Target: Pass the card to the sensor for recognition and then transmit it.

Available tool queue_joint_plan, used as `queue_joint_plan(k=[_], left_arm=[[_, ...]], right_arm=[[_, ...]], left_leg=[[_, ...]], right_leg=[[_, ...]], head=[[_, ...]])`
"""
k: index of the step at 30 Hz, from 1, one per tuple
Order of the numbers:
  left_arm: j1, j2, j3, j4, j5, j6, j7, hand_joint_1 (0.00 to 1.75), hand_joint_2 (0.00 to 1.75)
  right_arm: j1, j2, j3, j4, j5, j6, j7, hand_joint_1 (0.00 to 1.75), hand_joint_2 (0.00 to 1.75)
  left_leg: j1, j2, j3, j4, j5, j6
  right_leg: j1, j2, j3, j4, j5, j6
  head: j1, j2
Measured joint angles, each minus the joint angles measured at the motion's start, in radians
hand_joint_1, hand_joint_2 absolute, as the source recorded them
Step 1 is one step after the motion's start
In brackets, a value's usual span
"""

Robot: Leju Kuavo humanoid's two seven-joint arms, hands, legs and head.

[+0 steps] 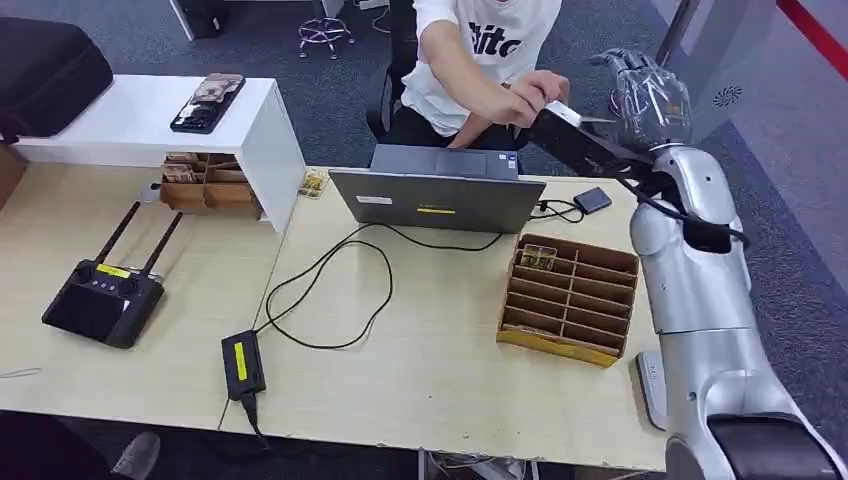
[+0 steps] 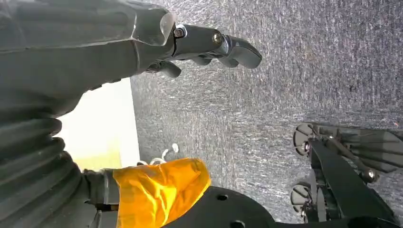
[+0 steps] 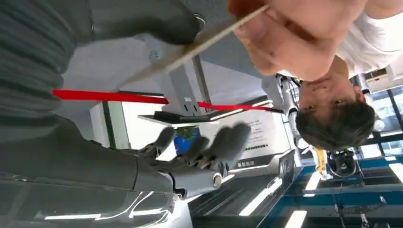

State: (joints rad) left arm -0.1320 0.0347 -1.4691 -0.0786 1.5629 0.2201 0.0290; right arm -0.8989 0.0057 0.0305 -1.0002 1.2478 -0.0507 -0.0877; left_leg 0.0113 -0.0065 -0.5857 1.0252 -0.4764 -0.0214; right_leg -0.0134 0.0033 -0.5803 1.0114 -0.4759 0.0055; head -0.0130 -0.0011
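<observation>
The right hand [image 1: 648, 100] is raised beyond the far edge of the counter [image 1: 440, 330], in front of a seated person whose head is cut off in the head view. The card [image 3: 190, 47] is seen edge-on in the right wrist view, as a thin pale strip. One end is pinched by the person's hand [image 3: 290, 33]; the other end runs under the robot's thick thumb [image 3: 161, 21]. Whether the thumb actually presses the card cannot be told, since the contact is blurred. The dark fingers [image 3: 223, 142] are spread apart from the card and touch nothing. In the head view the card [image 1: 565, 112] is partly hidden by the person's hand [image 1: 535, 95] and by the dark wrist cover.

The left hand [image 2: 209, 45] is seen hanging over grey carpet, its fingers loosely curled with nothing visible in them.

On the counter, a laptop [image 1: 437, 190] is seen from behind, and a small black sensor [image 1: 592, 199] lies cabled beside it. A divided cardboard box [image 1: 570, 298] stands near the right arm.
</observation>
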Motion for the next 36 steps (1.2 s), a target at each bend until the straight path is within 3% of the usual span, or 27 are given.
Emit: queue_joint_plan(k=[36], left_arm=[[0.0, 0.004, -0.002, 0.0, 0.002, 0.0, 0.0, 0.0, 1.75]], right_arm=[[0.004, 0.001, -0.015, 0.0, 0.0, 0.0, -0.006, 1.75, 1.75]], left_leg=[[0.0, 0.0, 0.0, 0.0, 0.0, 0.0]], right_leg=[[0.0, 0.0, 0.0, 0.0, 0.0, 0.0]], head=[[0.0, 0.0]])
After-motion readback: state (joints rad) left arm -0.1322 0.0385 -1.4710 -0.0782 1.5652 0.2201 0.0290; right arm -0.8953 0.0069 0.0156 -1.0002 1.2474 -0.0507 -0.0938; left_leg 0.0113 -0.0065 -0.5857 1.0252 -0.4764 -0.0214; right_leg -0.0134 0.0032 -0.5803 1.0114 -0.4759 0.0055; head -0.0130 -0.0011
